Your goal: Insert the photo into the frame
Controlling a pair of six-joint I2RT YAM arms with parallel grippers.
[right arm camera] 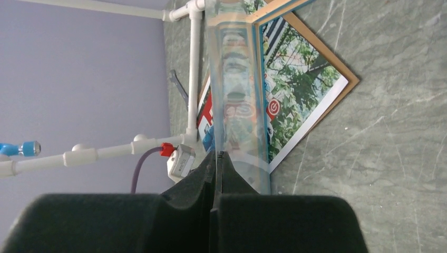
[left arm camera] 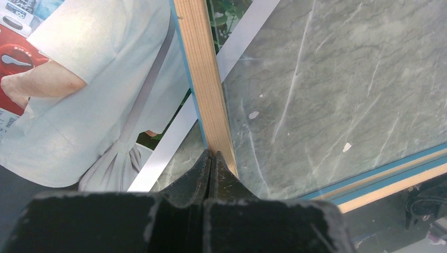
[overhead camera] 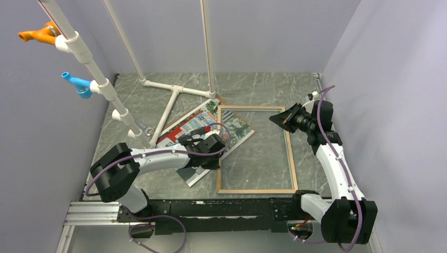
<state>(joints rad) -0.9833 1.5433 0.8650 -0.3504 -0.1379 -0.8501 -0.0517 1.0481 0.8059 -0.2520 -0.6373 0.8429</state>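
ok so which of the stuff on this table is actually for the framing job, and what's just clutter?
Job: large colour photo print of vending machines; thin light-wood picture frame with clear pane.
Lying about: plain brown backing board under the print; white plastic pipe stand; orange fitting and blue fitting on a pipe.

**Almost nothing legible**

On the photo (right arm camera: 295, 74), just right of the frame (right arm camera: 259, 79) rail, sits a round red-and-white sign (right arm camera: 272, 108), shaped like a G or a power symbol. Left of the frame rail in the left wrist view, small print (left arm camera: 18, 8) on the pictured vending machine is too blurred to read.
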